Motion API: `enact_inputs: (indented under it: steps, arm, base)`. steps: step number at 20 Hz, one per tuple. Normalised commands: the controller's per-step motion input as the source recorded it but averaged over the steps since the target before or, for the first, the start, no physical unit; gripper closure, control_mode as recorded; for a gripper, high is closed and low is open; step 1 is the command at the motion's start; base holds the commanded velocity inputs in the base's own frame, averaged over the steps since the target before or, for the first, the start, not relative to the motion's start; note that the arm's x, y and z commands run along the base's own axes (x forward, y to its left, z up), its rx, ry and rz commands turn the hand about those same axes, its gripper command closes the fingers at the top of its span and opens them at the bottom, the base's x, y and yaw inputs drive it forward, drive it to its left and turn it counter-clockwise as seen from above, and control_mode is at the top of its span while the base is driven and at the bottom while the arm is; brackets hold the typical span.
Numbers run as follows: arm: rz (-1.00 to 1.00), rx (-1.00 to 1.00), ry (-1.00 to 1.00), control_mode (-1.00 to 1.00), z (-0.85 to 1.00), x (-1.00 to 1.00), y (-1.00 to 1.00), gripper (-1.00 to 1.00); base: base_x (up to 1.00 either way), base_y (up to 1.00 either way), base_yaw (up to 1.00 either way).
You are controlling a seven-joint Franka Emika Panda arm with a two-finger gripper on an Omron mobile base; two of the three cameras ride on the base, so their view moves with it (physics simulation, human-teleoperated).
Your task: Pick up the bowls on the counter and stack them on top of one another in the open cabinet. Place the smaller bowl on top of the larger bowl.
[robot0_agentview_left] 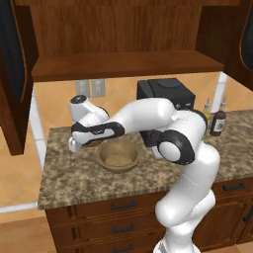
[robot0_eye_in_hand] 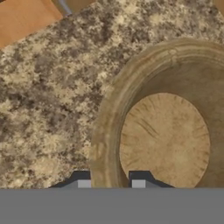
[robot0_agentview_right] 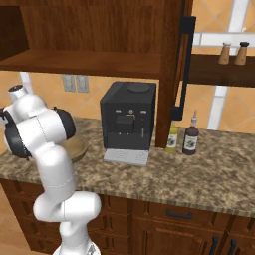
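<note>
Larger bowl [robot0_agentview_left: 117, 157], tan, thick-rimmed, upright on the counter [robot0_agentview_left: 69, 173] to the left of the coffee machine [robot0_agentview_right: 128, 119]. Gripper [robot0_eye_in_hand: 111, 181] slightly parted, its fingers either side of the bowl's rim; contact unclear.

Orange-tan tiled wall [robot0_agentview_left: 123, 94] with outlets [robot0_agentview_left: 98, 88], perhaps two, behind a black coffee machine [robot0_agentview_right: 127, 119].

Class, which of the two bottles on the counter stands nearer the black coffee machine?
The yellow bottle; the dark brown bottle stands on its far side, further from the black coffee machine.
</note>
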Motion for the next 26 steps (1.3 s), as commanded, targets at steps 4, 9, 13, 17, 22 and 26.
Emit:
enact_inputs:
  steps: [4, 9, 13, 17, 22, 26]
  arm:
    - [0.00, 0.00, 0.00, -1.00, 0.16, -0.69, -0.07, 1.00]
    - [0.00, 0.00, 0.00, -1.00, 0.21, -0.40, -0.35, 1.00]
    - [-0.03, 0.00, 0.07, -1.00, 0.22, -0.12, -0.46, 1.00]
    - [0.00, 0.00, 0.09, -1.00, -0.04, -0.06, -0.43, 1.00]
    - [0.00, 0.00, 0.08, -1.00, -0.20, 0.00, -0.38, 1.00]
    - [0.00, 0.00, 0.05, -1.00, -0.14, -0.02, -0.20, 1.00]
  base:
    - [0.00, 0.00, 0.00]
    - [0.00, 0.00, 0.00]
    - [0.00, 0.00, 0.00]
    - [0.00, 0.00, 0.00]
    - [0.00, 0.00, 0.00]
    - [0.00, 0.00, 0.00]
